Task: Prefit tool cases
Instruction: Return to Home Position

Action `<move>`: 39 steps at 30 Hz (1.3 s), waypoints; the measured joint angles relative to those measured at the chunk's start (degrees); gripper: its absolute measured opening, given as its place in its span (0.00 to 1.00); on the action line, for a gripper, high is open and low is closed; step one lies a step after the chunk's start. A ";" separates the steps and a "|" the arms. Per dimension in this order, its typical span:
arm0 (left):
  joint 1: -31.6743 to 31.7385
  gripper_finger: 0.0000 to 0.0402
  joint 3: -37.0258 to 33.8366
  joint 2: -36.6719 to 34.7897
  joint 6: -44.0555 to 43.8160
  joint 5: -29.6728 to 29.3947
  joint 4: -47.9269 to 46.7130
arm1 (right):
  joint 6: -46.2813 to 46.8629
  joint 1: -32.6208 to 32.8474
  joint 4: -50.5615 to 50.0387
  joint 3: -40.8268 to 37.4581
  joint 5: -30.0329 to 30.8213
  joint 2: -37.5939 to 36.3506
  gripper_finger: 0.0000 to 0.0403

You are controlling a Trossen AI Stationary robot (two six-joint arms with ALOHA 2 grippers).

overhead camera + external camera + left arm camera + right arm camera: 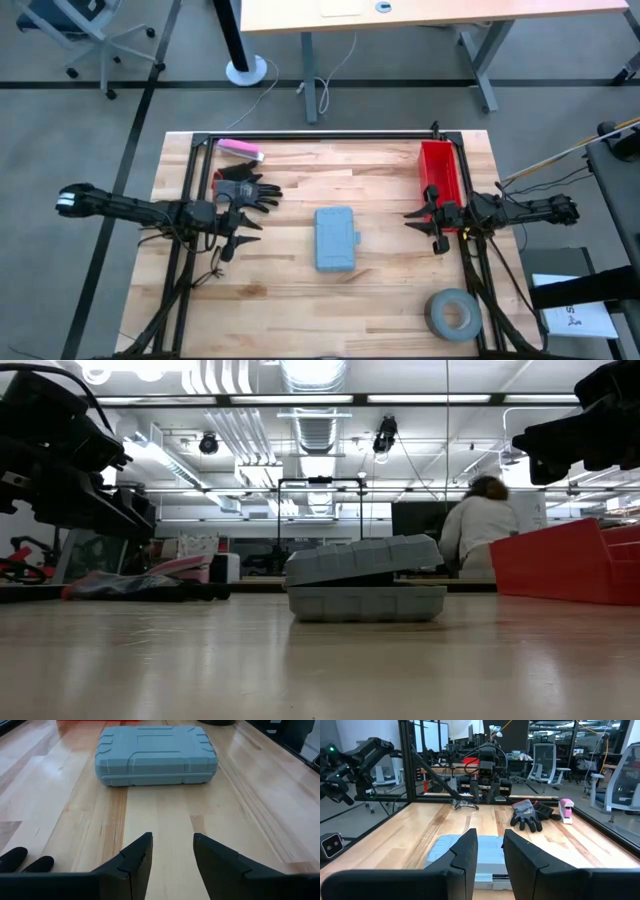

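Centrally on the wooden table (300,290) lies the tool case (336,238), clear of both arms.

1. Left arm: reaches in over the left edge. The left gripper (250,233) hangs above the surface, pointing at the case, well short of it. Its fingers stand apart and hold nothing.
2. Right arm: reaches in over the right edge. The right gripper (418,225) hangs just beside the red bin (440,165), facing the case. Its fingers are slightly parted and hold nothing.
3. Red bin: stands along the right edge, towards the far right corner.
4. Tool case: grey-blue, lying flat. In the low view the upper half sits tilted, with a gap at one end.
5. Grey tape roll (435,318): flat near the near right corner.
6. Black glove (250,192): near the left edge, beside the left gripper.
7. Pink object (240,149): near the far left corner.
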 joint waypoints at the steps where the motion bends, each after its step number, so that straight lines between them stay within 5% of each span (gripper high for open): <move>1: 0.00 0.38 0.00 0.00 0.00 0.00 -0.02 | 0.00 0.00 0.00 0.00 0.00 0.00 0.19; 19: 0.01 0.31 0.00 0.00 0.00 0.01 -0.02 | 0.00 0.01 0.00 0.00 0.00 0.00 0.11; 39: 0.01 0.33 0.00 0.00 0.00 0.00 -0.02 | 0.00 0.00 0.00 0.02 0.02 0.00 0.18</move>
